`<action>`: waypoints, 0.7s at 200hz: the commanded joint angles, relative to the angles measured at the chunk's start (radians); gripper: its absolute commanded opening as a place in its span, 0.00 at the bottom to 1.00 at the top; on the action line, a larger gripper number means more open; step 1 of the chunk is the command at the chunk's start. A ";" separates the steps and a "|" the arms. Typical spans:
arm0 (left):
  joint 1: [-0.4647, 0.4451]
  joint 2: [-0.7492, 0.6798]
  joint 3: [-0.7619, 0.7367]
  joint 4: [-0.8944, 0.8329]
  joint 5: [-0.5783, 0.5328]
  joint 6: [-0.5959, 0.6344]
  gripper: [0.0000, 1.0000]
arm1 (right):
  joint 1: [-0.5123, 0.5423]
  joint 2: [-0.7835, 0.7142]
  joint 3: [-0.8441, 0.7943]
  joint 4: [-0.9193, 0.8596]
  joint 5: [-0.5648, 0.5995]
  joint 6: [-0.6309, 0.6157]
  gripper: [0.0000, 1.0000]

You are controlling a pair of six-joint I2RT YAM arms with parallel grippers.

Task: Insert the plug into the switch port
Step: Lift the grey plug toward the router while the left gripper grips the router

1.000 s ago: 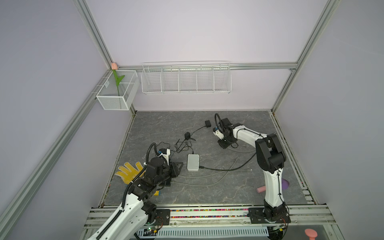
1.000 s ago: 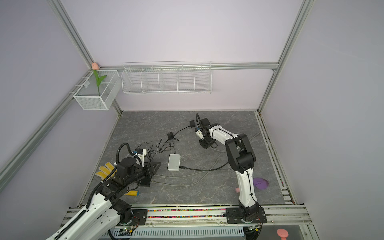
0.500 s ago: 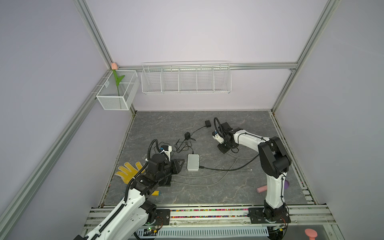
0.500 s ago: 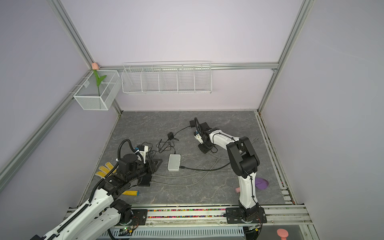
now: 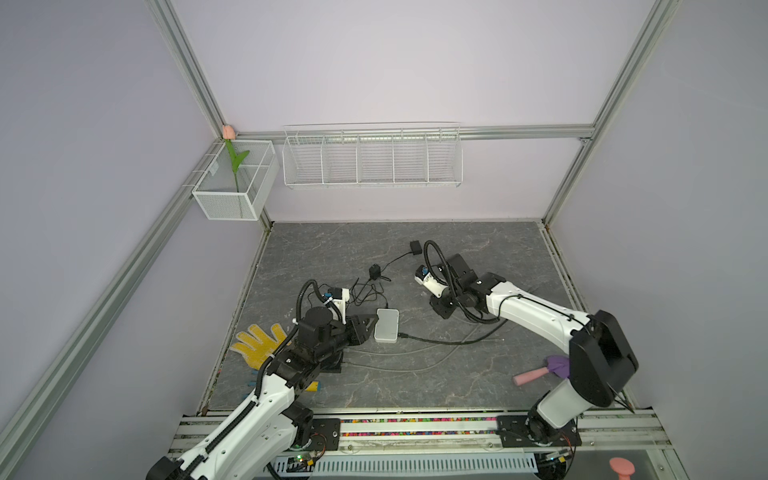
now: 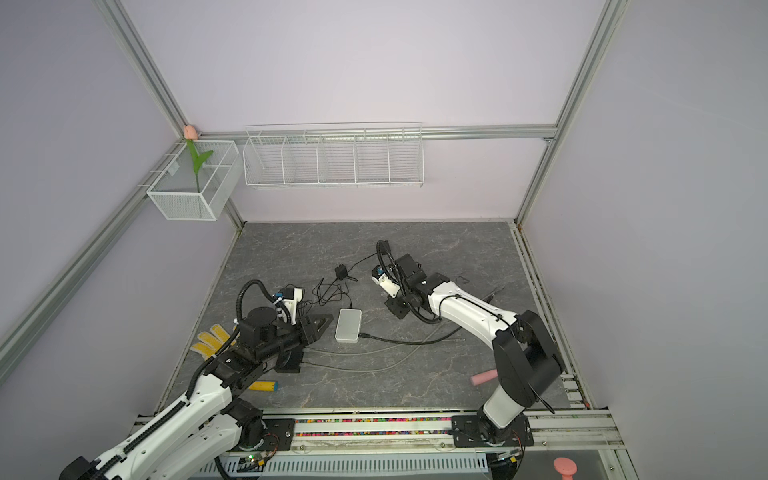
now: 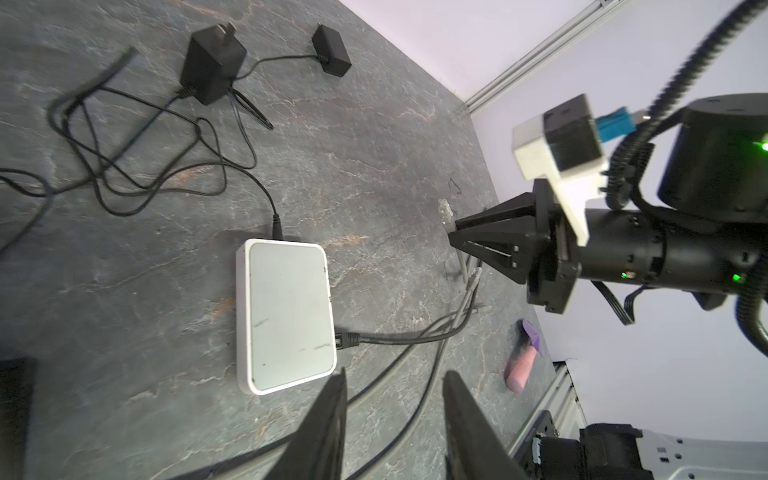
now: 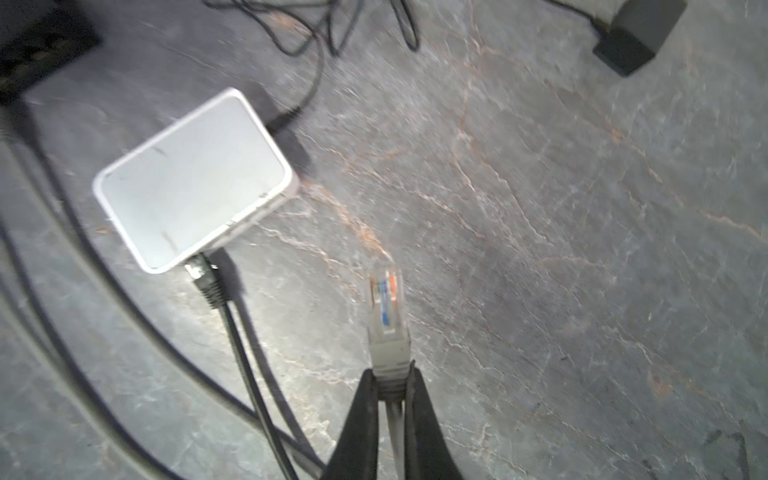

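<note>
The white switch (image 5: 386, 325) (image 6: 348, 325) lies flat on the grey floor, with a black cable (image 7: 347, 340) plugged into its side. My right gripper (image 8: 390, 376) is shut on the grey boot of a clear plug (image 8: 386, 307), which points towards the switch (image 8: 195, 178) from a short way off. In the left wrist view the plug (image 7: 445, 210) sticks out of the right gripper (image 7: 453, 232), clear of the switch (image 7: 286, 316). My left gripper (image 7: 395, 378) (image 5: 368, 324) is open beside the switch's left edge, holding nothing.
Loose grey and black cables (image 5: 415, 357) trail over the floor in front of the switch. Two black power adapters (image 5: 375, 272) (image 5: 415, 248) lie behind it. A yellow glove (image 5: 257, 343) lies at the left, a pink cylinder (image 5: 530, 376) at the right.
My right gripper has risen from the floor, carrying the plug. My left gripper has edged closer to the switch.
</note>
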 commanded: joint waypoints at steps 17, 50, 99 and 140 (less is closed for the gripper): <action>-0.068 0.087 0.015 0.177 0.020 -0.056 0.39 | 0.064 -0.099 -0.068 0.060 -0.047 -0.034 0.07; -0.085 0.183 0.015 0.303 0.055 -0.107 0.39 | 0.119 -0.147 -0.101 0.076 -0.025 -0.046 0.06; -0.110 0.228 0.022 0.354 0.040 -0.127 0.39 | 0.180 -0.156 -0.132 0.101 0.013 -0.054 0.06; -0.130 0.282 0.034 0.389 0.035 -0.134 0.39 | 0.222 -0.158 -0.137 0.119 0.029 -0.061 0.07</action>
